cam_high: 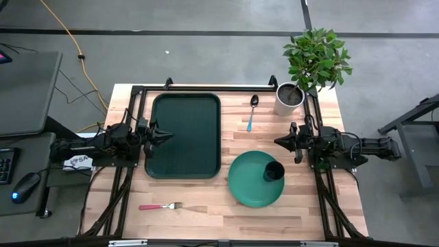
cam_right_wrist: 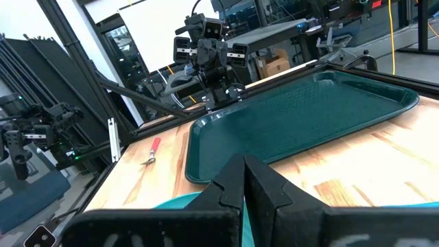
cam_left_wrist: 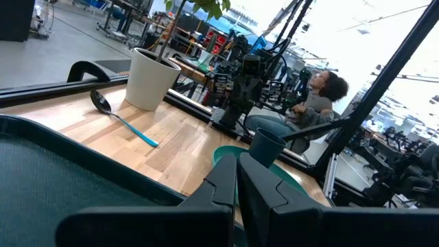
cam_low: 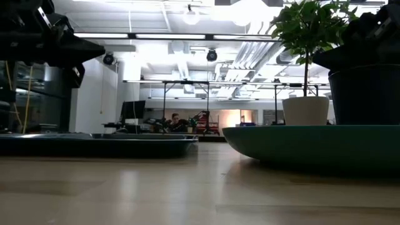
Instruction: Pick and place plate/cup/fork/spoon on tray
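Note:
The dark green tray [cam_high: 186, 135] lies left of the table's middle. The teal plate [cam_high: 251, 182] lies flat on the table right of the tray, with the dark cup [cam_high: 274, 171] standing upright on its right part. The blue-handled spoon [cam_high: 251, 113] lies near the far edge. The pink-handled fork [cam_high: 159, 206] lies near the near edge. My left gripper [cam_high: 169, 135] is shut, hovering over the tray's left rim. My right gripper [cam_high: 277, 141] is shut, above the table to the right of the plate's far side. Both are empty.
A white pot with a plant [cam_high: 289, 99] stands at the far right corner, beside the spoon. Black frame rails [cam_high: 137, 92] run along the table's left, right and far edges. A person [cam_left_wrist: 322, 96] sits beyond the table's right side. Bare wood lies between fork and plate.

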